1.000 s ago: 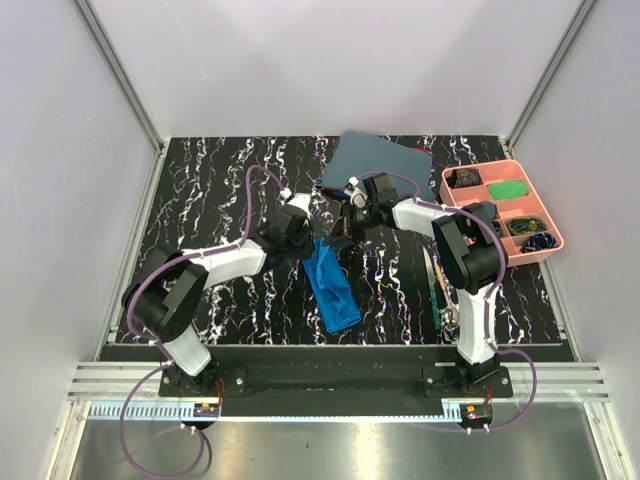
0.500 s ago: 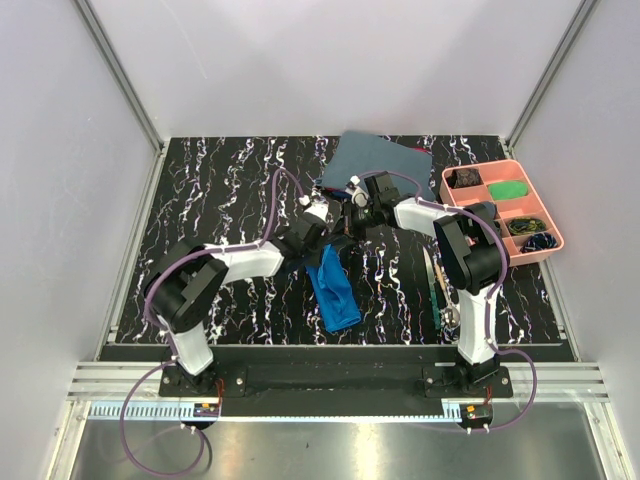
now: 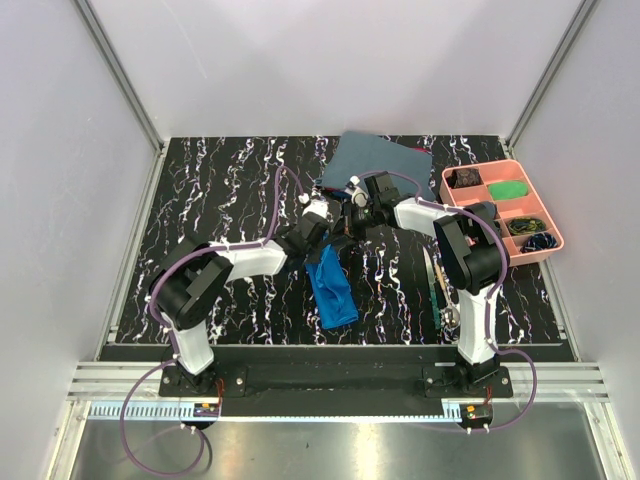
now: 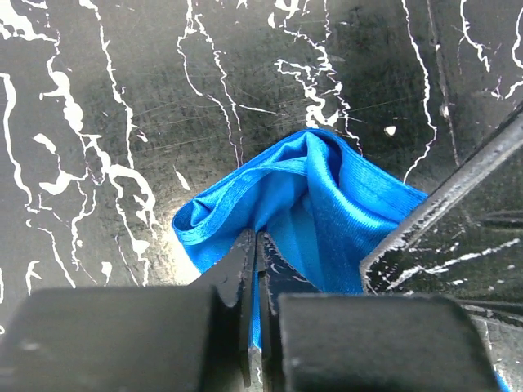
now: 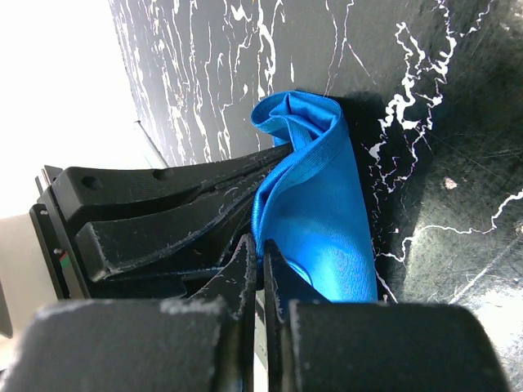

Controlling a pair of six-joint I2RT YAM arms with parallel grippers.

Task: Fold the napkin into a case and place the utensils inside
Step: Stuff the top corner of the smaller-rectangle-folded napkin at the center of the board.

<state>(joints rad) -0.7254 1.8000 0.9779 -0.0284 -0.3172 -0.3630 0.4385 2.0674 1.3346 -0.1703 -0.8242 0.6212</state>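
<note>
The napkin is a bright blue cloth folded into a long narrow strip, lying mid-table and running toward the near edge. Both grippers meet at its far end. My left gripper is shut on a bunched fold of the napkin, as the left wrist view shows around my left gripper. My right gripper is shut on the cloth's edge just beside it. In the right wrist view my right gripper pinches the napkin. The utensils, one green-handled, lie right of the napkin by the right arm.
A dull grey-blue cloth lies at the back of the table. A pink compartment tray with small items sits at the right edge. The left gripper's black fingers press close against my right gripper.
The left gripper has lowered at the napkin's far end and closed on the cloth. The right gripper has stayed shut in place.
</note>
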